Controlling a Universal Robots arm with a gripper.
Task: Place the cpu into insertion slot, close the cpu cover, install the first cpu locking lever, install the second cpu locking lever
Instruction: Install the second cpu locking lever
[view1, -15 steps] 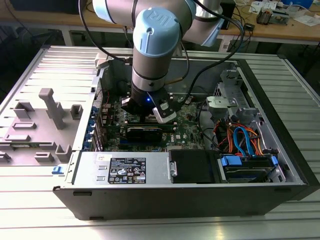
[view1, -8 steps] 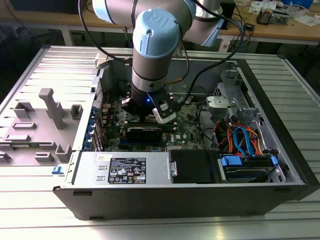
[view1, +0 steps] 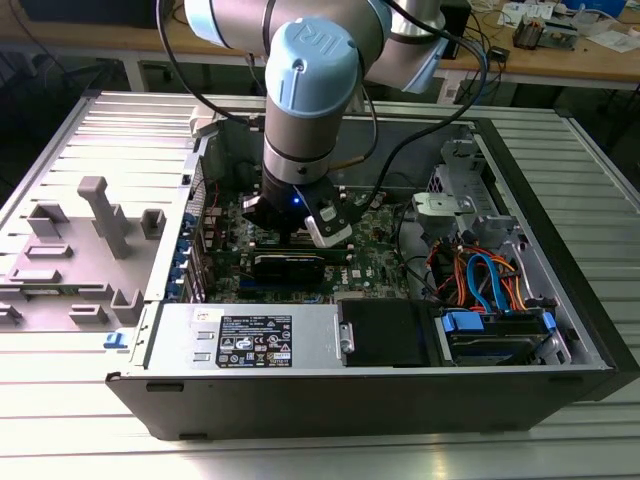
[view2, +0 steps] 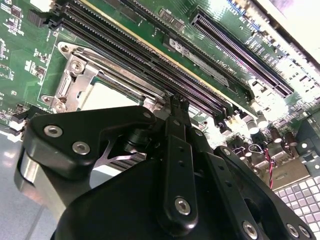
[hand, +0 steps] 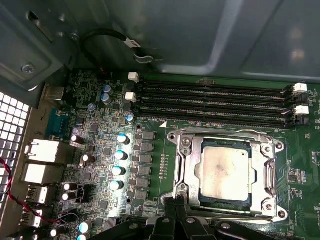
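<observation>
One cpu (hand: 223, 171), one cpu cover (hand: 183, 170)

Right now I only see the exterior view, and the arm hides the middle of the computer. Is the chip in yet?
Observer: Yes. In the first wrist view the chip sits flat in the socket, shiny side up.
Operator: Is the cover down on it?
Observer: It looks so. The cover lies flat around the chip, and the chip shows through its window.
Operator: Where is the tool pointing?
Observer: In both wrist views the tool has its tip at one corner of the socket, off to the side of the chip and not above it.
</observation>
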